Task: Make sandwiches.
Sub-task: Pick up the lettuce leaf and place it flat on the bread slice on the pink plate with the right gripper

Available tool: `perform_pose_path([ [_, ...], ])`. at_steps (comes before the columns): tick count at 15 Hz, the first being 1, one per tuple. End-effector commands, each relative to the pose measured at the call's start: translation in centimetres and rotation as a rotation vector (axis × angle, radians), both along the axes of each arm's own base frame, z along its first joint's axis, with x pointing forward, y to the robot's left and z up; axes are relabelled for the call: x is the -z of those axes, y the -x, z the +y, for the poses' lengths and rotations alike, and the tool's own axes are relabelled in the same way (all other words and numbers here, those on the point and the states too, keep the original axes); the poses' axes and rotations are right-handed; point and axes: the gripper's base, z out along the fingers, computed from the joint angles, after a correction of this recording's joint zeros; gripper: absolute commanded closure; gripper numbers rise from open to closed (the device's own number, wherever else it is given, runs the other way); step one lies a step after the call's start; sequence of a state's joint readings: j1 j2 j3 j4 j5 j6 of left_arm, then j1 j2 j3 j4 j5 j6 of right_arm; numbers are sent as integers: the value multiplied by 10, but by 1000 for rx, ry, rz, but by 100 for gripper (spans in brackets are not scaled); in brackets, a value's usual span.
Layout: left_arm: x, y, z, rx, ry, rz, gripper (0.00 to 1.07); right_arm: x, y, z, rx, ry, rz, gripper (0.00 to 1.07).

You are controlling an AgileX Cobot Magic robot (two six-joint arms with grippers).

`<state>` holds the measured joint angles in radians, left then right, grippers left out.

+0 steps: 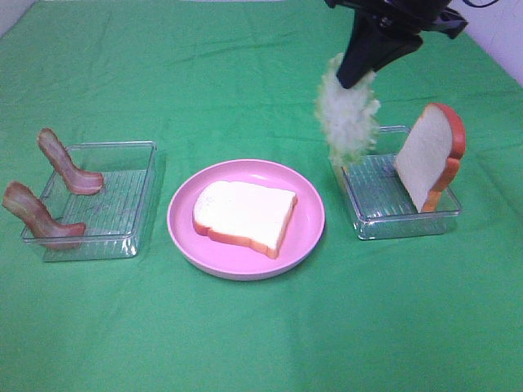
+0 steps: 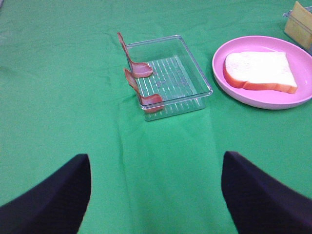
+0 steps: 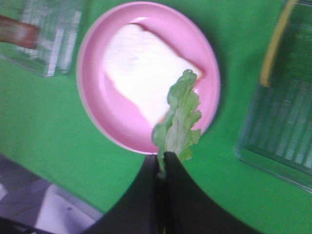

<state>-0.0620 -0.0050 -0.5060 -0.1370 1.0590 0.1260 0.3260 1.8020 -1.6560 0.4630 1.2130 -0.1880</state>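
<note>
Clamped tight in R pincer: top end of lettuce leaf. Up in the air, over far-L corner of R tray, toward R edge of green-clothed worktop. Long axis approx. vertical w/ slight lean. Gripped end up, ruffled free end pointing down, close to tray rim; contact w/ rim not clear.

On pink plate, mid worktop: flat bread slice, white face up, long axis L–R across worktop, rounded top toward L edge. In R tray: upright bread slice, standing on edge at tray's R side, tilted, rounded top up. In L tray, near L edge: 2 bacon strips, lower ends on tray floor, upper ends leaning out past L wall.

Ext. high view only: leaf's hang and height, plus both trays and plate together.

R wrist view only: jaws pressed together w/ leaf pinched between, leaf running straight out from tips, seen against plate rim and corner of flat slice. Blurry.

L wrist view only: L pincer spread wide, released, only cloth visible between fingers. Above worktop, short of L tray.
</note>
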Motion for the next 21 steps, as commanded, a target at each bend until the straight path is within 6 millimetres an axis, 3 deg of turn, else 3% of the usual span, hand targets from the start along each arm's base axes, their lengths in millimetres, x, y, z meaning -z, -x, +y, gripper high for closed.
perform_pose_path([
  [1,1,2,0,6,6,-26,36,2,9,19,-116,-257,26,107],
  [3,1,2,0,6,6,-26,36,10,12,26,-127,-375,36,107],
  [5,1,2,0,6,6,-26,36,37,10,33,-110,-475,64,107],
  [8,1,2,0,6,6,-26,36,60,8,54,-120,-468,93,107],
  [12,0,2,0,6,7,-26,36,104,12,101,-113,-414,99,107],
  [14,0,2,0,6,7,-26,36,118,10,112,-87,-406,95,107],
  [16,0,2,0,6,7,-26,36,143,0,116,-19,-373,79,107],
  [21,0,2,0,6,7,-26,36,163,-9,104,74,-189,49,107],
])
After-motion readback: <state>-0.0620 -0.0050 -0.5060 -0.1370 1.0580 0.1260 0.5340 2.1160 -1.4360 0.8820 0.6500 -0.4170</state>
